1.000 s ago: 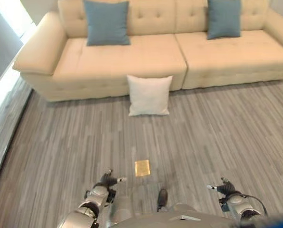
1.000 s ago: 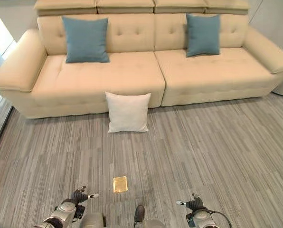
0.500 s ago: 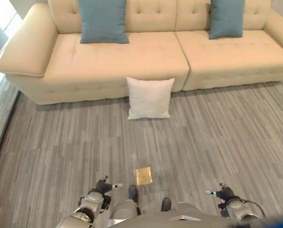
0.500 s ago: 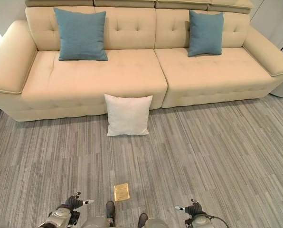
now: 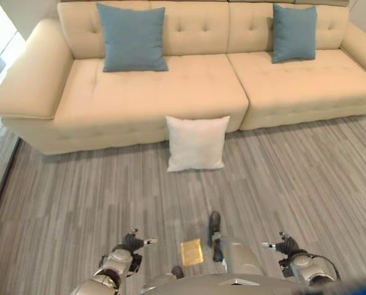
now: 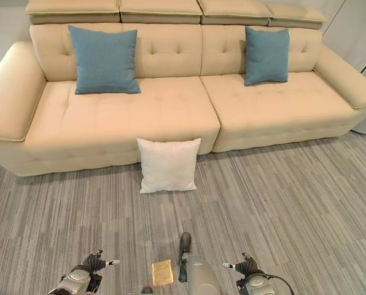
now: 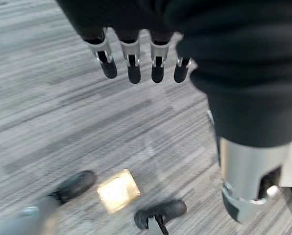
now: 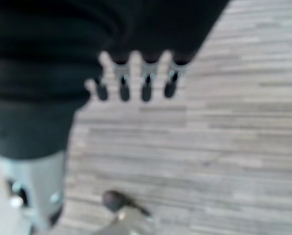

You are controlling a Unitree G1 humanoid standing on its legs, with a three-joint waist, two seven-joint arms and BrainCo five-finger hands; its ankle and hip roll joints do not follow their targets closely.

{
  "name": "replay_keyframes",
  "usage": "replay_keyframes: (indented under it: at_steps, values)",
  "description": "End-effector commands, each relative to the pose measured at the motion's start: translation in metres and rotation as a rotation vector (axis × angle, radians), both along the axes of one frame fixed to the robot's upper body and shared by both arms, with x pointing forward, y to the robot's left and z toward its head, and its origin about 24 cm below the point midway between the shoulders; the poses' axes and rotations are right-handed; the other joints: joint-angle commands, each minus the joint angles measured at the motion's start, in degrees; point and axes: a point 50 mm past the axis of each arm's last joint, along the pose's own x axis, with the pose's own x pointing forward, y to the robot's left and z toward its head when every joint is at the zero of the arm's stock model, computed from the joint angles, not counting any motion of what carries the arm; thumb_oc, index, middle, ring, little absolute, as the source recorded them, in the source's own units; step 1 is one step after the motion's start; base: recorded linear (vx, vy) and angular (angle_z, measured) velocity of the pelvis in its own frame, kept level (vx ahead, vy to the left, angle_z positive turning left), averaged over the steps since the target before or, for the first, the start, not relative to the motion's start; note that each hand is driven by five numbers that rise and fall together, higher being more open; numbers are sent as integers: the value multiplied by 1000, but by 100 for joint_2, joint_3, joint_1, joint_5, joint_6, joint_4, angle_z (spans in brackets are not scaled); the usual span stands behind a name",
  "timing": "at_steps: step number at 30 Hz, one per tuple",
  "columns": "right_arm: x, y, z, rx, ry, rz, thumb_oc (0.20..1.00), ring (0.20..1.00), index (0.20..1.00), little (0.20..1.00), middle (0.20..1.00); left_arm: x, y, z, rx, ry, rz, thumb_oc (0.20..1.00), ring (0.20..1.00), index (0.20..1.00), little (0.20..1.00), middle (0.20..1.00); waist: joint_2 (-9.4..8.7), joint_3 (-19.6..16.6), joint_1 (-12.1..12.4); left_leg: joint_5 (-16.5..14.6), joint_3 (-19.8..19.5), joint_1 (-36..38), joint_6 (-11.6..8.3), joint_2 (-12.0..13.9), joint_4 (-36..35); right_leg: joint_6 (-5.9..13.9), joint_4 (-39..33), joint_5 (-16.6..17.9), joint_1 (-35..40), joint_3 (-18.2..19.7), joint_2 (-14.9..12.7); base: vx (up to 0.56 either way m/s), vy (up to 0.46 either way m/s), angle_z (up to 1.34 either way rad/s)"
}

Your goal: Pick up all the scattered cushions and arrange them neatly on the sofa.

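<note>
One white cushion (image 5: 196,142) lies on the floor (image 5: 78,196) at 12 o'clock; two blue cushions (image 5: 131,37) sit on the sofa (image 5: 189,80). Left hand (image 5: 129,244) and right hand (image 5: 284,246) hang loosely spread, empty.

The sofa (image 5: 171,80) has its right armrest cut off by the frame edge.

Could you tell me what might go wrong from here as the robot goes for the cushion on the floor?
1. The white square cushion leans against the front of the beige sofa; a low reach could push it flat rather than grasp it.
2. A small gold-coloured square lies on the floor along the way and might be trodden on.
3. The left hand and right hand are open and far off.
</note>
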Motion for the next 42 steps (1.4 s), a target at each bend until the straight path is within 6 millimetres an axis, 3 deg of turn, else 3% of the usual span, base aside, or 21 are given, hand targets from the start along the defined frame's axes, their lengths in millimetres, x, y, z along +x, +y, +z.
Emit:
replay_keyframes:
  at_steps: [1, 4, 6, 10, 13, 15, 18, 21, 24, 28, 30, 35, 42]
  values:
    - [16, -15, 10, -53, -51, 18, 1000, 1000, 1000, 1000, 1000, 10, 7, 6, 27, -34, -57, 1000, 1000, 1000, 1000, 1000, -93, 2, -11, 82, -169, -542, -255, 5, 1056, 348, -377, -379, 808, 73, 42, 219, -159, 46]
    - [15, -19, 11, -47, -62, -9, 1000, 1000, 1000, 1000, 1000, 14, 1, 6, 13, -41, -80, 1000, 1000, 1000, 1000, 1000, -173, 117, -19, 625, -110, -1271, -563, 294, 2655, 98, -559, -505, 1188, 142, 125, 131, -180, 38]
    - [15, -20, 11, -45, -61, -30, 1000, 1000, 1000, 1000, 1000, 20, -2, 8, 7, -55, -85, 1000, 1000, 1000, 1000, 1000, -314, 200, 39, 797, -19, -1840, -483, 437, 3351, -69, -732, -638, 1477, 170, 120, 143, -156, 24]
    - [15, -22, 11, -52, -60, -29, 1000, 1000, 1000, 1000, 1000, 20, -7, 7, -2, -52, -100, 1000, 1000, 1000, 1000, 1000, -415, 241, 168, 473, -20, -2236, -330, 462, 2470, 35, -888, -791, 1760, 198, 25, 188, 13, 10]
    - [16, -22, 12, -62, -60, -18, 1000, 1000, 1000, 1000, 1000, 18, -9, 6, -3, -45, -100, 1000, 1000, 1000, 1000, 1000, -310, 259, 289, 1062, -269, -2563, -495, 455, 1445, 64, -938, -954, 1993, 291, 115, 210, 112, -24]
    - [16, -21, 11, -61, -57, -10, 1000, 1000, 1000, 1000, 1000, 16, -8, 5, -10, -39, -95, 1000, 1000, 1000, 1000, 1000, -256, 239, 324, 1115, -351, -2493, -528, 436, 1126, 85, -884, -1039, 2056, 393, 145, 251, 170, -26]
    - [15, -15, 9, -49, -50, 11, 1000, 1000, 1000, 1000, 1000, 8, -6, 2, 1, -9, -102, 1000, 1000, 1000, 1000, 1000, -243, 138, 290, 971, -275, -2267, -414, 318, 1125, 231, -507, -1093, 1970, 486, -52, 235, 250, -66]
    - [31, -6, 13, -32, -85, 44, 1000, 1000, 1000, 1000, 1000, 18, 7, 10, 23, -58, -64, 1000, 1000, 1000, 1000, 1000, -234, 169, 404, 654, 112, -2016, -106, 267, 1154, 542, 389, -909, 1447, 609, -381, 167, 250, -71]
    - [41, -5, 17, -27, -127, 43, 1000, 1000, 1000, 1000, 1000, 25, 10, 14, 28, -94, -58, 1000, 1000, 1000, 1000, 1000, -166, 233, 369, 538, 193, -1927, -24, 268, 1147, 608, 736, -743, 1078, 621, -470, 55, 91, -49]
    - [49, -7, 22, -44, -150, 51, 1000, 1000, 1000, 1000, 1000, 32, 12, 19, 29, -127, -44, 1000, 1000, 1000, 1000, 1000, -155, 231, 376, 454, 277, -1737, -64, 268, 1019, 608, -84, -531, 960, 204, -663, 86, -48, -12]
    - [53, -8, 25, -49, -168, 54, 1000, 1000, 1000, 1000, 1000, 39, 11, 22, 29, -149, -55, 1000, 1000, 1000, 1000, 1000, -181, 286, 261, 414, 160, -1621, -101, 205, 994, 678, -450, -416, 835, 425, -619, 155, -94, -18]
    - [52, -12, 26, -56, -185, 40, 1000, 1000, 1000, 1000, 1000, 48, 5, 25, 18, -186, -52, 1000, 1000, 1000, 1000, 1000, -231, 295, 207, 460, 29, -1731, -240, 261, 1025, 564, -567, -356, 922, 369, -517, 46, -179, 42]
    - [84, -17, 48, -56, -351, -45, 1000, 1000, 1000, 1000, 1000, 93, 3, 55, 24, -393, 27, 1000, 1000, 1000, 1000, 1000, -221, 657, 183, 546, -190, -2833, -396, 388, 1505, 395, -206, -466, 156, 117, -528, -126, -106, 31]
